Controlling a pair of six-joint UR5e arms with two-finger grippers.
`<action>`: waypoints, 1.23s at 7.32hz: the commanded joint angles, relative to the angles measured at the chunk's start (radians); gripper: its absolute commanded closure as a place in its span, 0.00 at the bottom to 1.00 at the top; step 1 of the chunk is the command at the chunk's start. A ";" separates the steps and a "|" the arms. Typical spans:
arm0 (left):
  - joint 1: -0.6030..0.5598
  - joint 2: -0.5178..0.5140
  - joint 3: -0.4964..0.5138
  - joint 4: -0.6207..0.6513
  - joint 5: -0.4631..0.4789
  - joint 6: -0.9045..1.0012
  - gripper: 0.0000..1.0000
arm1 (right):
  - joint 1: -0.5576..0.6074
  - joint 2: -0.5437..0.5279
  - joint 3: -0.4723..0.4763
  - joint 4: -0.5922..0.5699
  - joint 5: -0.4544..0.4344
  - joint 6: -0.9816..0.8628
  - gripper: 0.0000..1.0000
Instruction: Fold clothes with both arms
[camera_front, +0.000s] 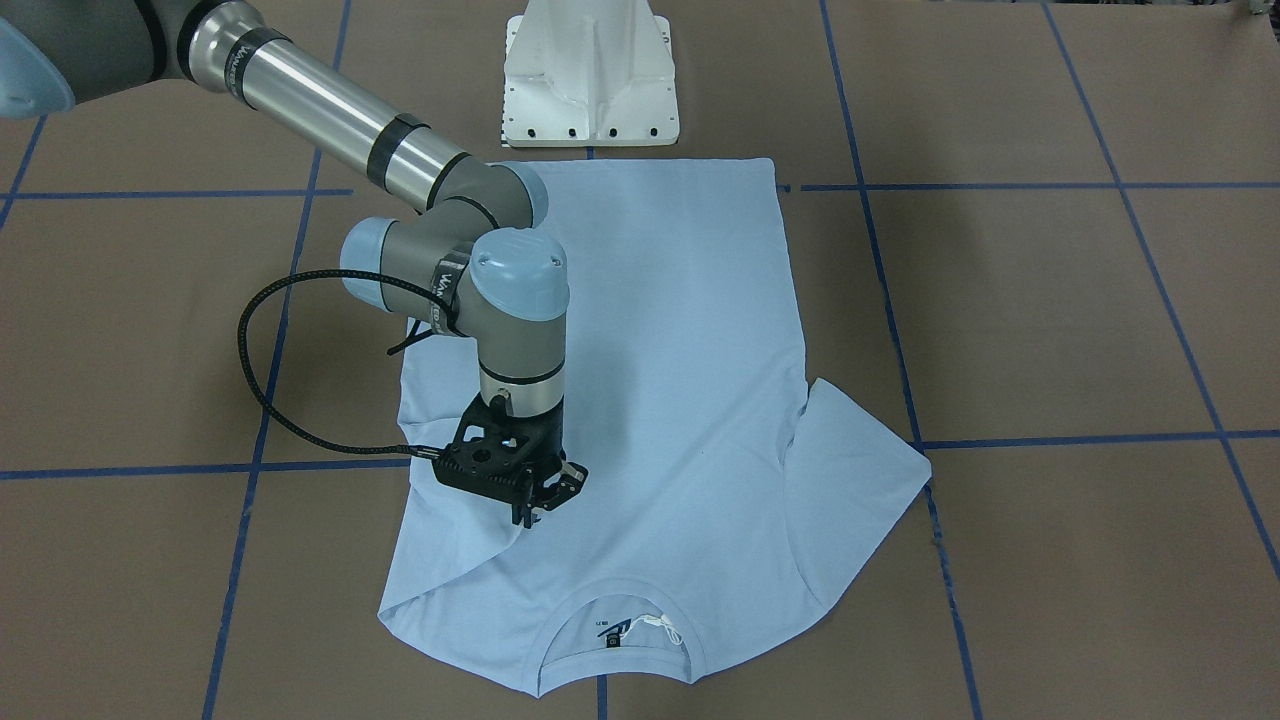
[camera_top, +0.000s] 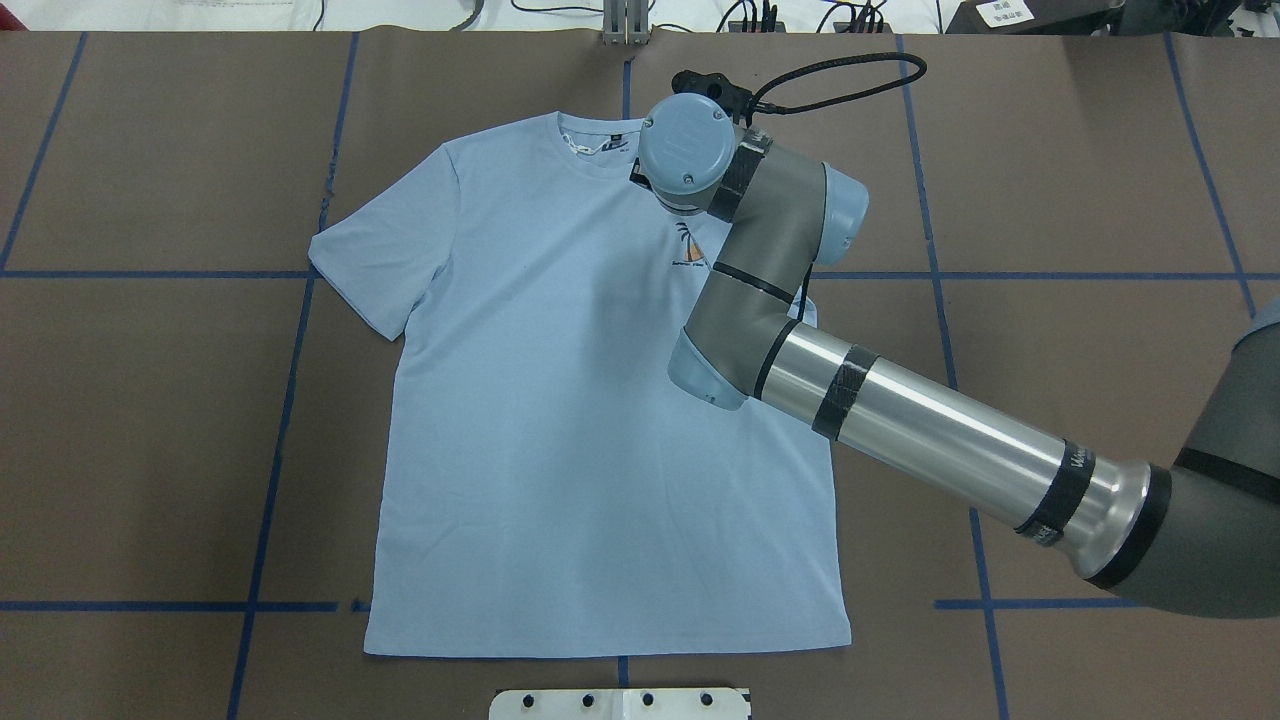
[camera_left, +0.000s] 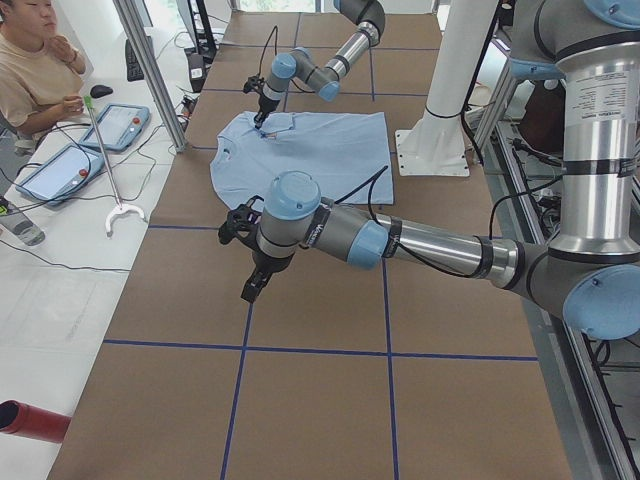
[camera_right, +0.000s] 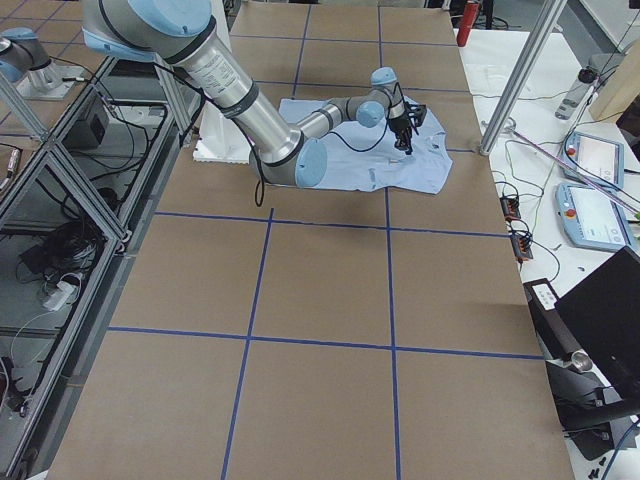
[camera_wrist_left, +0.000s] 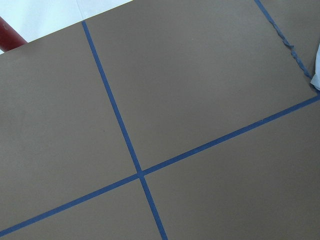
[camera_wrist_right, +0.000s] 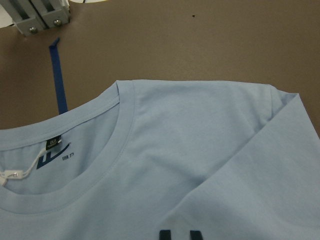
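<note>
T-shirt flat, one sleeve folded inward (wide table either side); right gripper over the fold, left gripper well aside, finger spacing of both unclear.

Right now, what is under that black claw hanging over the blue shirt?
The light blue T-shirt lies under the right gripper, with a folded-over sleeve edge just beneath. From overhead the right arm covers part of the chest print. Whether it touches the cloth cannot be told.
</note>
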 joint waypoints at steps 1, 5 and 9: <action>0.001 -0.006 0.009 -0.029 -0.001 -0.004 0.00 | 0.048 0.003 0.009 -0.029 0.087 -0.172 0.00; 0.162 -0.119 0.084 -0.117 0.010 -0.269 0.00 | 0.352 -0.104 0.258 -0.336 0.551 -0.692 0.00; 0.384 -0.305 0.329 -0.394 0.032 -0.740 0.03 | 0.627 -0.358 0.331 -0.356 0.727 -1.258 0.00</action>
